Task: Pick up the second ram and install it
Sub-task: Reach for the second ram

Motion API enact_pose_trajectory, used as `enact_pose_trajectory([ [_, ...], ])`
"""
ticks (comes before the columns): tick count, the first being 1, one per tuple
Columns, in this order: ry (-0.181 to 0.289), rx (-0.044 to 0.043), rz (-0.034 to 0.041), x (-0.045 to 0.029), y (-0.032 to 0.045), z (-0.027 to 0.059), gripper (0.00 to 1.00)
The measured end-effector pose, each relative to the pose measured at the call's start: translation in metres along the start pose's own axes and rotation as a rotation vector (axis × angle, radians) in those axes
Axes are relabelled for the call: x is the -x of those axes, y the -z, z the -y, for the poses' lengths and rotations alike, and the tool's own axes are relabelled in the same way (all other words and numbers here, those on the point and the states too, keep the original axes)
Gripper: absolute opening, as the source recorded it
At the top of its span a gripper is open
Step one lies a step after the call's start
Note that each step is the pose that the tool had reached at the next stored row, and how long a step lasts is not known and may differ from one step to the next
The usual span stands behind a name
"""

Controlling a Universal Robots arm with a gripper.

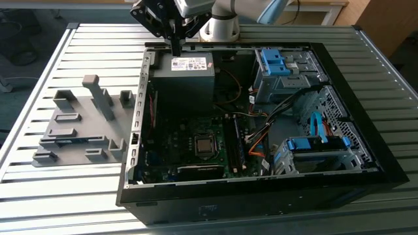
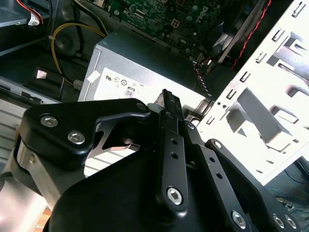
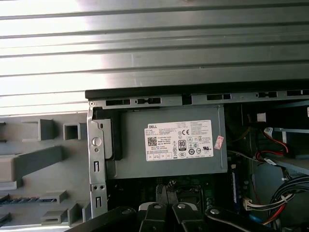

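Slatted metal table [image 1: 85, 44] carried all we had to work with: an open computer case [image 1: 248, 198] lying on its side and, just beside it toward the exterior view's left, a grey holder tray [image 1: 78, 156]. Our gripper [image 1: 176, 51] hung over the far edge of the case, above the power supply [image 1: 186, 83]. Its jaws were drawn together with nothing between them, and both wrist views seemed to bear that out. We judged the pickup not yet begun, since the second ram [image 1: 64, 141], a thin blue-green strip, lay in a low slot of the holder tray, well apart from the gripper. To do this step well, we reckoned the jaws needed to part just enough to take the board, meet it squarely on its long edges, keep off the chips, and draw it straight out of its slot. A tall grey post [image 1: 98, 95] stood on the tray between the strip and the gripper, and the case's side wall [image 1: 140, 98] rose just beyond it; both wanted clearance. Inside, the memory slots [image 1: 238, 144] ran beside the processor socket [image 1: 204, 145], with orange and black cables [image 1: 258, 144] close against them, a likely snag. Whether a board already sat in those slots, we could not tell. Blue drive brackets [image 1: 274, 61] stood well clear.
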State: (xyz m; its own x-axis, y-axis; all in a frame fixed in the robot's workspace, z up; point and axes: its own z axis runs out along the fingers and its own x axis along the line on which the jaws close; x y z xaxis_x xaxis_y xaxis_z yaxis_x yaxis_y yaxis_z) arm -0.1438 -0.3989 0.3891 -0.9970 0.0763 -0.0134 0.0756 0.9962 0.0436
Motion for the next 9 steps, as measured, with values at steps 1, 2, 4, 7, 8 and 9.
enact_pose_trajectory([
  [1,0.000,0.0000,-0.0001,-0.0002,0.0000,0.0000,0.11],
  [2,0.000,-0.0001,-0.0004,-0.0006,-0.0001,0.0001,0.11],
  [4,0.000,-0.0001,-0.0007,-0.0011,-0.0002,0.0001,0.11],
  [7,0.000,-0.0001,-0.0010,-0.0017,-0.0003,0.0001,0.11],
  [8,0.000,-0.0002,-0.0011,-0.0019,-0.0003,0.0002,0.11],
  [9,0.000,-0.0002,-0.0012,-0.0020,-0.0004,0.0002,0.11],
])
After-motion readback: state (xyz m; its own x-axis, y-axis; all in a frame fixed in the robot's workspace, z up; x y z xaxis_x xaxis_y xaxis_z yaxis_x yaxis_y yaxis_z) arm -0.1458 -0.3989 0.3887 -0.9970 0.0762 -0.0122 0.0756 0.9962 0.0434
